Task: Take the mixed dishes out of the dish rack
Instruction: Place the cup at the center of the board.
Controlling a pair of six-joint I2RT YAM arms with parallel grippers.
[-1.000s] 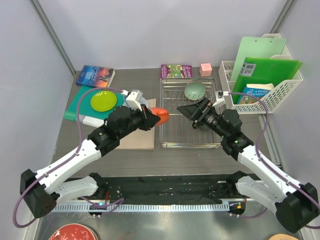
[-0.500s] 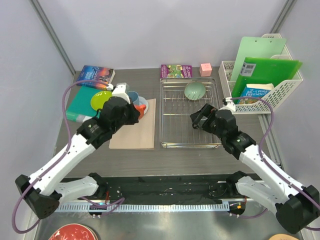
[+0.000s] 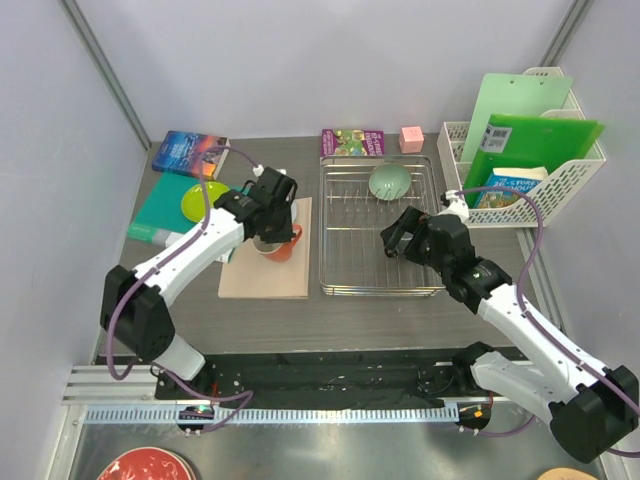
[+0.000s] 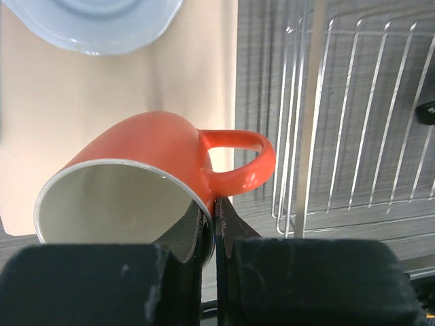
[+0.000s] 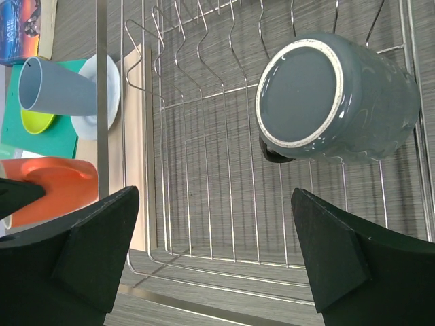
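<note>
Two dishes sit in the dish rack [image 3: 345,250]: the sage-green bowl [image 3: 388,180], tipped on edge against the wires at the rack's far end, and a dark grey mug, its foot ring facing the right wrist camera. Right gripper [image 3: 393,238] hovers over the rack's middle, jaws spread wide, grasping nothing; the dark grey mug lies right by its jaws.

Left gripper [image 4: 214,210], just left of the rack, is clenched on the rim of the orange mug [image 4: 136,176] beside its handle. The mug is tilted over the wooden board [image 3: 262,280], which lies just beside the rack's left side; contact with the board cannot be told.

Farther left of the rack: light blue cup [image 5: 51,85] on the white plate [image 5: 109,88], and lime-green plate [image 3: 200,203] on a teal mat [image 3: 160,212].

Right of the rack: white slotted basket [image 3: 570,190] holding green folders [image 3: 540,135].

Beyond the rack's far edge: book [image 3: 352,142], pink cube [image 3: 410,138].
</note>
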